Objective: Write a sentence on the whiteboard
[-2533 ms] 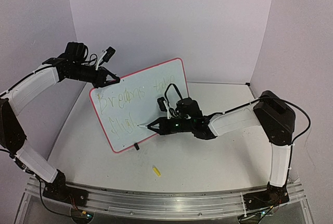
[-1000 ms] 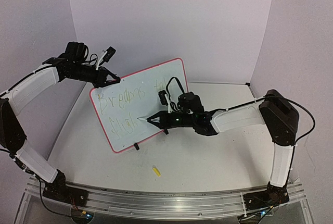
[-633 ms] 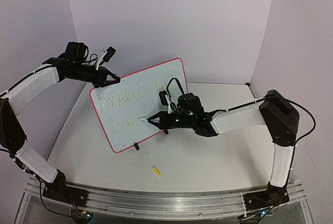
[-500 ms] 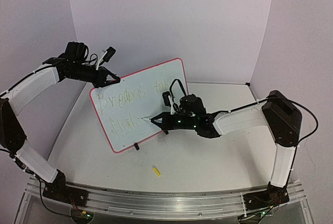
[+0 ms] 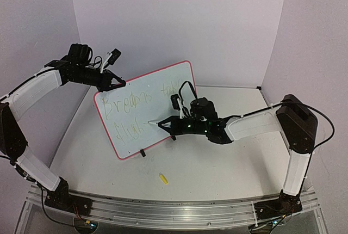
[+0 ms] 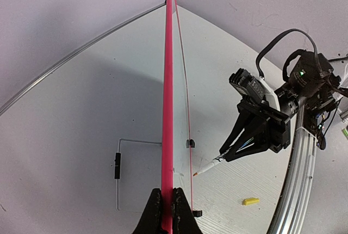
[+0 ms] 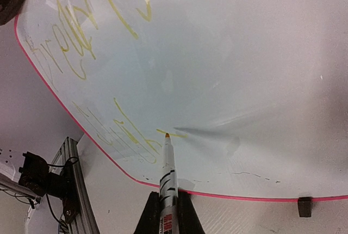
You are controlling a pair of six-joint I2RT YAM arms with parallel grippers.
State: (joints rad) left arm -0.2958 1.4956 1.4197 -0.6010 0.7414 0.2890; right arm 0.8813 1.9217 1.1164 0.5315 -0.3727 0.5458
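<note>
Table (image 5: pixel 217 168) first: your whiteboard (image 5: pixel 144 109) stands on edge left of centre, long axis running low-left to high-right. Left gripper (image 5: pixel 116 84) is clamped on its upper-left corner, steadying it. Right gripper (image 5: pixel 164 126) is clenched on the marker (image 5: pixel 155 123), reaching in from the right, so the board face lies straight ahead of those fingers. Marker's long axis points into the face, tip touching or just off the second line's last yellow stroke. I'd say you're mid-word. The bare board lies rightward, toward your right arm, so the pen should travel along the board's long axis. Yellow cap (image 5: pixel 163 178) lies loose near the front.
</note>
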